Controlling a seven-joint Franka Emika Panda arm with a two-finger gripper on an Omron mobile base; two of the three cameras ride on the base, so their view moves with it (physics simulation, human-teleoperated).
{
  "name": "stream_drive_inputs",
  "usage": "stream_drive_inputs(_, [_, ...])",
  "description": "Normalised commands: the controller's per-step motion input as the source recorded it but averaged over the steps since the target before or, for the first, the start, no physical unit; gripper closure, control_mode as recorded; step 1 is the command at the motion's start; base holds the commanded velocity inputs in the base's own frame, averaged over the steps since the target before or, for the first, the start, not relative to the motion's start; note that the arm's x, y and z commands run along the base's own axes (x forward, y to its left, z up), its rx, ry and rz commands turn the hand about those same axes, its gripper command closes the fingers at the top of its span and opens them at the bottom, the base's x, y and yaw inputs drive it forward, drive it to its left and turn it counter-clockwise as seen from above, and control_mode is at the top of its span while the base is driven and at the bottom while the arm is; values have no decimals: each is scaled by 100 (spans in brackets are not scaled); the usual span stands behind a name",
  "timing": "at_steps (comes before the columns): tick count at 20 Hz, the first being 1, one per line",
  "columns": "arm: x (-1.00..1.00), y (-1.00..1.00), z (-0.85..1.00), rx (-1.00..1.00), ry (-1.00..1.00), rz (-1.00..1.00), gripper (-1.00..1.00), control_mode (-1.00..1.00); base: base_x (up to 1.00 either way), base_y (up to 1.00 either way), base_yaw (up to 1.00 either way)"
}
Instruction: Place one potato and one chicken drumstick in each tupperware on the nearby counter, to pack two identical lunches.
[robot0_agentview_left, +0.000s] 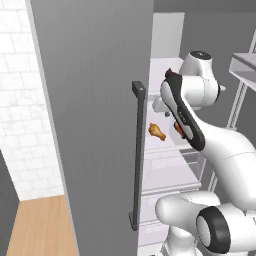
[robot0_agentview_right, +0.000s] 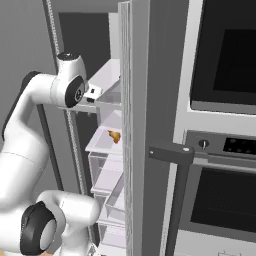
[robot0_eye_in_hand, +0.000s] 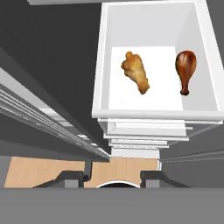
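Note:
Two chicken drumsticks lie side by side in a white fridge bin (robot0_eye_in_hand: 144, 114). One is yellower and breaded (robot0_eye_in_hand: 136, 72); the other is a darker red-brown (robot0_eye_in_hand: 185, 70). From the left base the yellower one (robot0_agentview_left: 157, 131) shows on a middle shelf, with the second (robot0_agentview_left: 178, 129) half behind my arm. The right base view catches one drumstick (robot0_agentview_right: 115, 136) past the door edge. My gripper (robot0_eye_in_hand: 114, 175) hangs well above the bin, pointing down at it, fingers spread apart and holding nothing. The potato, the tupperware and the counter are out of view.
The open grey fridge door (robot0_agentview_left: 100, 100) with its dark bar handle (robot0_agentview_left: 137, 155) stands close on the arm's left. Stacked white shelves and drawers (robot0_agentview_right: 107, 175) sit below the bin. A built-in oven (robot0_agentview_right: 225, 50) is to the right. Wooden floor (robot0_agentview_left: 40, 225) lies below.

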Motion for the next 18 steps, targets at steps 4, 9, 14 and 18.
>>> stream_drive_inputs(4, [-29,0,0,0,-6,0,-100,-100,0,0,0])
stream_drive_inputs(9, [-26,-3,20,-4,-10,8,-100,-100,0,0,0])
stream_drive_inputs(14, [1,-23,40,-12,-4,15,-100,-100,0,0,0])
stream_drive_inputs(18, [5,-26,54,-8,-6,8,-100,-100,0,0,0])
